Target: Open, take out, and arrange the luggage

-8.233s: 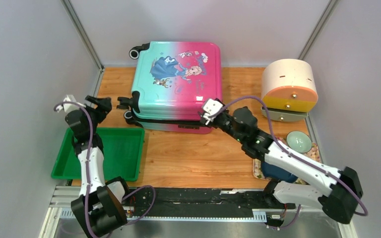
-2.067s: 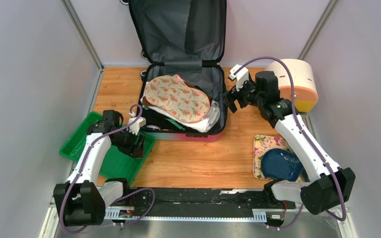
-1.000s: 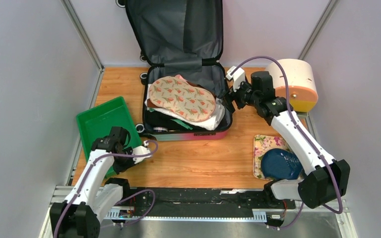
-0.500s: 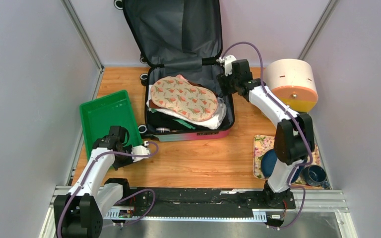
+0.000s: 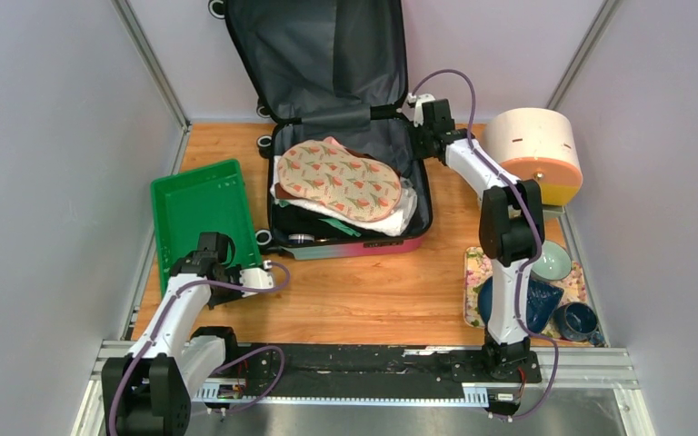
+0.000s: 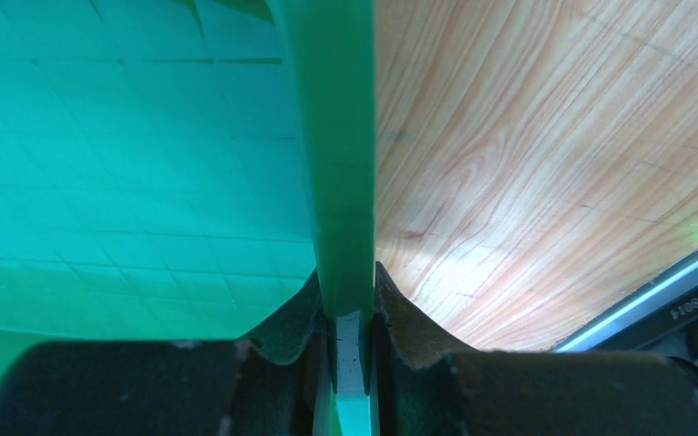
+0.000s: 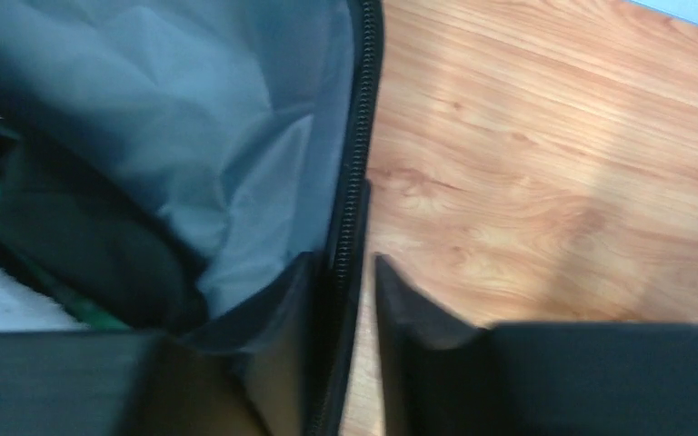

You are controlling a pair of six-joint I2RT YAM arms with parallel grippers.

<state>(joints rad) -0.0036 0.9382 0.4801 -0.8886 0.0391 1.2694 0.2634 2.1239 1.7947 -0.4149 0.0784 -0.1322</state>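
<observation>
The luggage (image 5: 363,243) lies open at the back middle of the table (image 5: 373,291); its lower half sits flat on the wood and its lid stands up against the back wall, dark grey lining facing the room. The lower half is piled with things: a floral padded piece (image 5: 341,177) on top, a white cloth (image 5: 398,216) under it, and dark and green bits at the near edge.

The left end effector (image 6: 349,304) is clamped on the rim of the green tray (image 5: 191,213), the thin plastic wall pinched tight between both fingers; the tray lies on the left of the table, just beside the luggage, its long side running away from the arms.

The right arm stretches far out to the right rim of the luggage, near the hinge; the right end effector (image 7: 350,263) stands narrow astride the zipper edge, one finger inside against the lining, the other outside over the wood; the wrist view is blurred, so I cannot tell whether it actually grips.

A cream-and-orange round container (image 5: 532,150) stands at the far right; nearer, a pale green bowl (image 5: 550,261) and a dark blue cup (image 5: 577,320) sit beside that arm.
</observation>
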